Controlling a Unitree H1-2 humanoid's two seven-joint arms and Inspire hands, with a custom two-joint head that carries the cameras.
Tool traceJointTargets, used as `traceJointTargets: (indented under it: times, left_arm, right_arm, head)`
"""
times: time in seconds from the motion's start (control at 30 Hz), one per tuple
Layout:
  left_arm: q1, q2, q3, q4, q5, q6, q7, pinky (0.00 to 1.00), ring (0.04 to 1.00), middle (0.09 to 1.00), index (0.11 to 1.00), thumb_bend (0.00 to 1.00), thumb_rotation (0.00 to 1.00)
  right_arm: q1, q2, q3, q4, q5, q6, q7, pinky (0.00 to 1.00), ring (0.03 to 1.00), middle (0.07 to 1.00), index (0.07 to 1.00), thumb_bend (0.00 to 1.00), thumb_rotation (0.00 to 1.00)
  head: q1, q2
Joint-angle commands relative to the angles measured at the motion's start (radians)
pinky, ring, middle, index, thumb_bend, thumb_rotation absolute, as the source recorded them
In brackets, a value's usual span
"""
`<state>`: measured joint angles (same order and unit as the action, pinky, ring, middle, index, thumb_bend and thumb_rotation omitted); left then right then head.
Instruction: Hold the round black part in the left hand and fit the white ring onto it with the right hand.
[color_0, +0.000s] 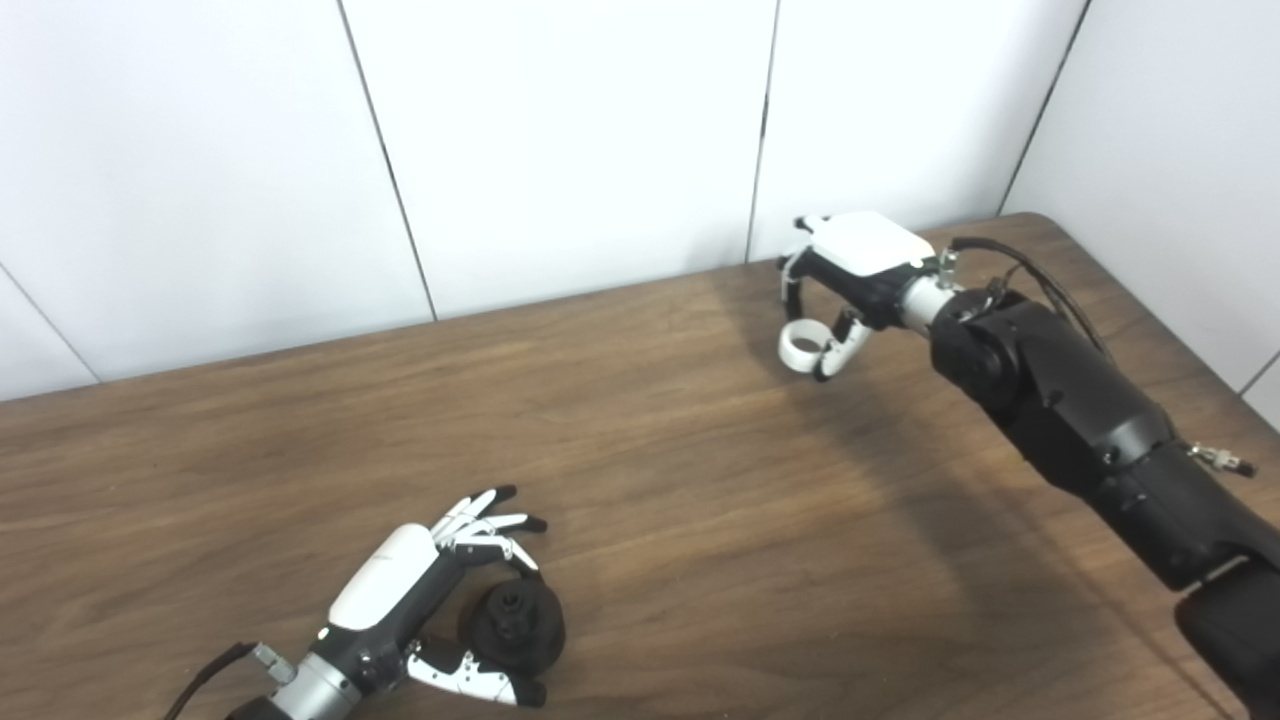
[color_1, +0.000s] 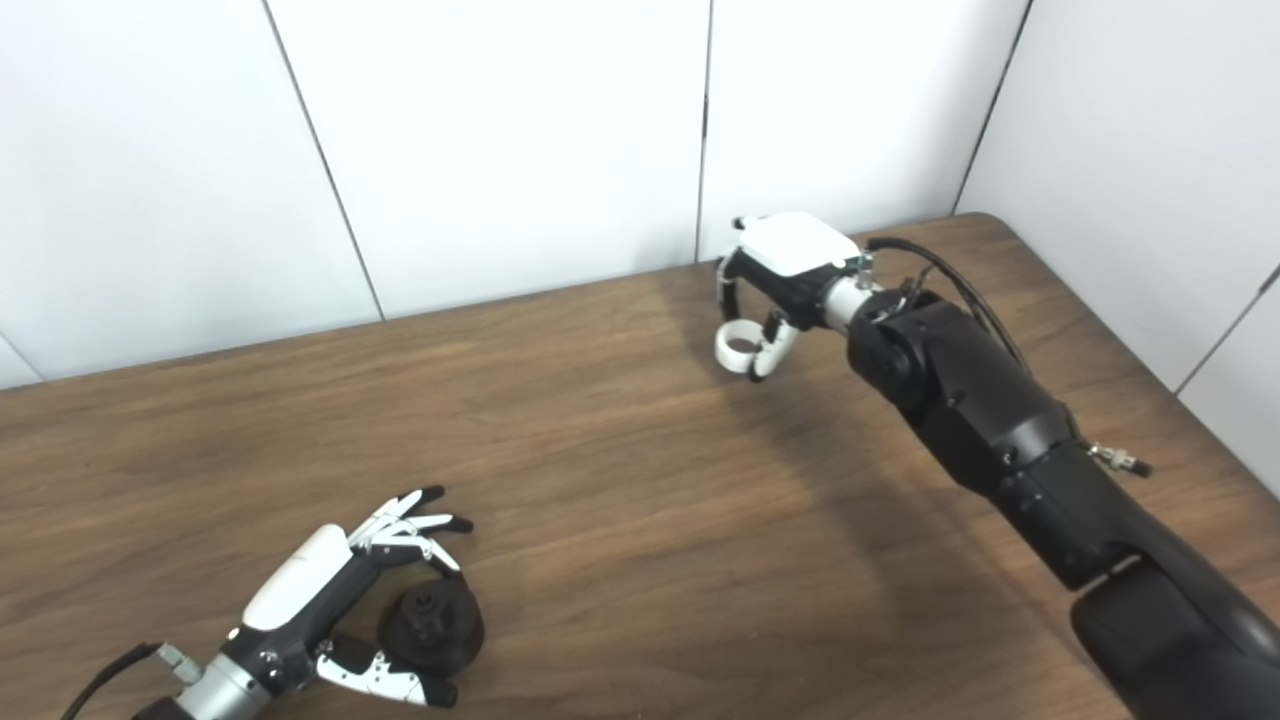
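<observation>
1. Black and round, the part (color_0: 513, 625) lay flat on the wooden table (color_0: 640, 500) at the frame's lower left, its small central hub pointing up.
2. Around it curved the left hand (color_0: 440, 600), fingers spread above and thumb below; whether they gripped it could not be told.
3. At upper right, the right hand (color_0: 845, 290) pinched the white ring (color_0: 803, 347), its opening facing up.
4. Bare wood lay between the two; white wall panels (color_0: 560, 140) stood behind.

Bright, even overhead light; soft shadow under the right arm (color_0: 1080, 420) on the table (color_0: 700, 520); sharp focus.
</observation>
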<state>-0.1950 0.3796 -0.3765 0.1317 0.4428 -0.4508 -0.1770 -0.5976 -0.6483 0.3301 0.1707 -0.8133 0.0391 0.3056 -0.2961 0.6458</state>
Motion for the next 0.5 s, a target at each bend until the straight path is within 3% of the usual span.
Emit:
traceJointTargets:
  times: [0.0,0.13,0.47]
  left_arm:
    - [-0.034,0.001,0.009,-0.008,0.001,-0.018,0.023,1.0,0.989,0.846,0.482,0.52,0.05]
    - [-0.034,-0.004,0.004,-0.003,-0.001,-0.019,0.033,1.0,0.99,0.846,0.482,0.52,0.05]
    - [-0.02,-0.034,0.024,0.0,0.025,-0.014,0.017,1.0,0.99,0.847,0.482,0.52,0.05]
  right_arm:
    - [-0.055,-0.01,-0.013,-0.062,0.009,-0.03,-0.001,1.0,1.0,0.886,0.484,0.53,0.14]
    - [-0.041,0.018,-0.015,-0.146,0.042,-0.064,0.031,1.0,1.0,0.906,0.483,0.53,0.14]
    - [-0.007,0.137,-0.008,-0.37,0.135,-0.071,0.119,1.0,1.0,0.915,0.483,0.53,0.14]
  head:
    - [0.001,0.0]
    - [0.008,0.003]
    - [0.034,0.01]
